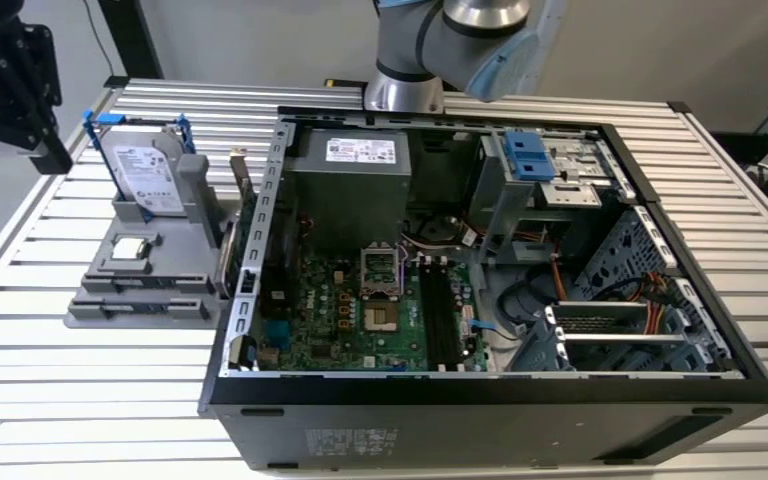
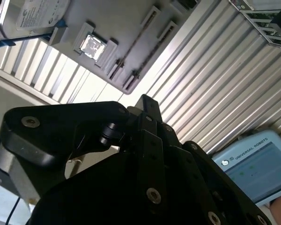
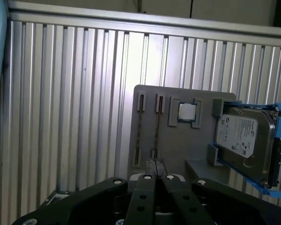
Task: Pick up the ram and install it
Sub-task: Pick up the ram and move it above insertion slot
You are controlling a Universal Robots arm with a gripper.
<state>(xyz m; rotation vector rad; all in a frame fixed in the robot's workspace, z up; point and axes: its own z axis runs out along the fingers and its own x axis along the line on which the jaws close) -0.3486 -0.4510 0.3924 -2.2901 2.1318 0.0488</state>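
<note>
Two thin dark ram sticks (image 3: 157, 126) sat edge-on in the grey holder (image 3: 178, 145), long axes pointing at your claw (image 3: 155, 165), tips together, empty.

Looking like a robotics lab or test bench: a robot arm (image 1: 451, 40) is rising at the far edge of a slatted aluminium table (image 1: 91, 360), which is carrying an open computer case (image 1: 491, 410) with its motherboard (image 1: 337, 315) exposed. A grey fixture (image 1: 144, 295) is sitting beside the case, toward the table's edge on the exterior view's left, holding a hard drive (image 1: 144, 175) and a processor chip (image 1: 131, 248). A teach pendant (image 2: 257, 164) with a lit screen is showing next to the slats in the second wrist view.
</note>
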